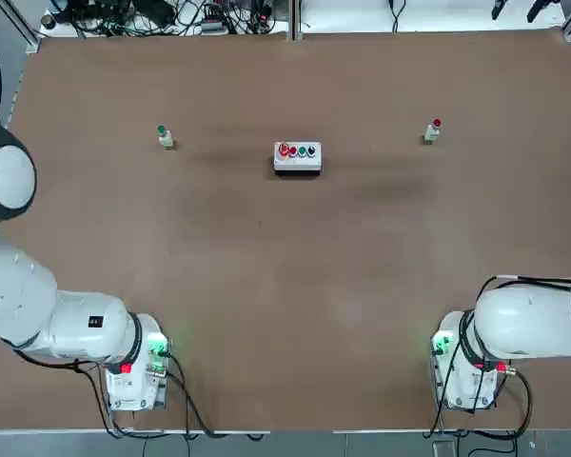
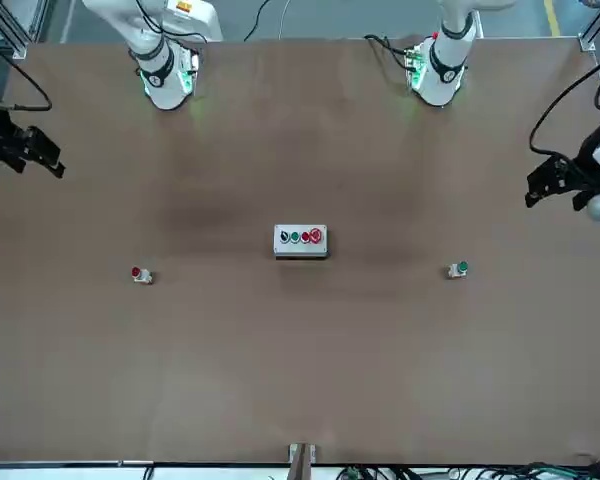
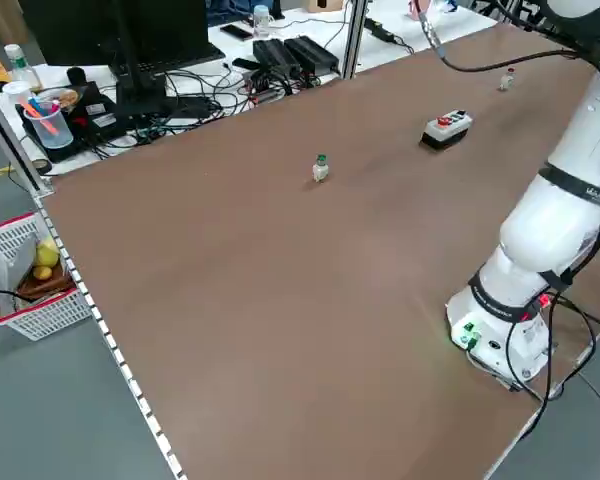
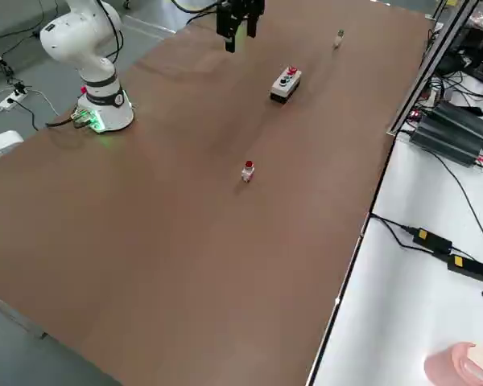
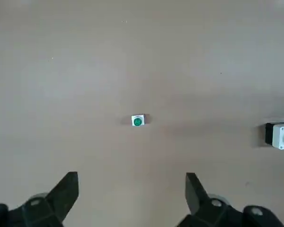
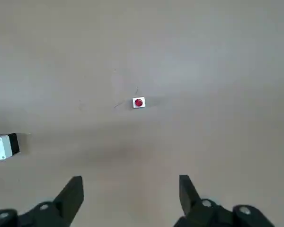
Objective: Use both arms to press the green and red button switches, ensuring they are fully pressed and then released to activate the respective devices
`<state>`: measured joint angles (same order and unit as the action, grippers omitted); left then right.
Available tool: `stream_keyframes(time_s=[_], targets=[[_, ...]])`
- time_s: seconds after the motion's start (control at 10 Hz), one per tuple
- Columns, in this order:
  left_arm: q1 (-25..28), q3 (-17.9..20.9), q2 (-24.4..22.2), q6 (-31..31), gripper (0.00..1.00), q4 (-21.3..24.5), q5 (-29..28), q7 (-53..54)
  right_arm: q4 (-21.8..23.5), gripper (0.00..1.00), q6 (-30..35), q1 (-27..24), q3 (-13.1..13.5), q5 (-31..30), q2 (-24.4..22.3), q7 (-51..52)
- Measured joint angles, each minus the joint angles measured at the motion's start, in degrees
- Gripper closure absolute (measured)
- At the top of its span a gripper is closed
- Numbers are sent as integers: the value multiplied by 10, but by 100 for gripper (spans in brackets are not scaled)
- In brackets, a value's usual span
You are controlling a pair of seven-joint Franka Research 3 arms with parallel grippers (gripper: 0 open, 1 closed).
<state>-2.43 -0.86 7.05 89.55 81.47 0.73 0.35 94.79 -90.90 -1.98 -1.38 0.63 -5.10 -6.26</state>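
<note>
The green-capped button switch [image 1: 164, 136] stands on the brown table at the far left, and it also shows in the front view [image 2: 459, 269]. The red-capped button switch [image 1: 433, 130] stands at the far right, seen from the front too [image 2: 140, 274]. My left gripper [image 5: 131, 187] hangs open high above the table, with the green button [image 5: 137, 121] small below and ahead of it. My right gripper [image 6: 130, 189] is open too, high over the red button [image 6: 138, 102]. Neither gripper touches anything. In the front view the left gripper [image 2: 555, 185] and right gripper [image 2: 25, 150] hover at the table's sides.
A white box [image 1: 297, 155] with a row of red and green buttons sits between the two switches. Cables and power bricks [image 3: 290, 55] line the far edge. A white basket with a red rim [image 3: 35, 275] stands off the table's left side.
</note>
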Motion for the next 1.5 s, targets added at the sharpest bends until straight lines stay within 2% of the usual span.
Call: stream_keyframes(time_s=[0.1, 0.2, 0.3, 0.5, 0.6, 0.8, 1.0, 1.1, 1.4, 1.5], targets=[[0, 0, 8, 0, 3, 2, 0, -1, 10, 33, -7, 0, 0, 0, 1, 0], [1, 1, 17, 4, 6, 5, 0, -1, 21, 48, -18, 0, 0, 1, 4, 0], [2, 1, 25, 15, 12, 14, 0, -1, 32, 66, -32, 0, 0, 1, 6, 0], [2, 1, 33, 68, 23, 58, 0, -1, 58, 90, -69, 1, -2, 1, 11, 1], [1, 1, 35, 105, 41, 90, 0, -1, 83, 96, -109, 1, -3, 1, 18, 1], [1, 1, 38, 165, 55, 143, 0, -1, 119, 98, -181, 2, -3, -3, 59, 1], [1, 1, 45, 203, 65, 183, 0, -1, 123, 99, -219, 2, -3, -17, 107, 1], [2, 1, 48, 223, 82, 202, 0, -1, 123, 99, -236, 2, -3, -21, 127, 1], [2, 1, 59, 312, 99, 281, 0, -1, 124, 99, -278, 2, -3, -23, 182, 1], [2, 1, 70, 333, 99, 295, 0, -1, 125, 99, -291, 2, -3, -24, 199, 1]])
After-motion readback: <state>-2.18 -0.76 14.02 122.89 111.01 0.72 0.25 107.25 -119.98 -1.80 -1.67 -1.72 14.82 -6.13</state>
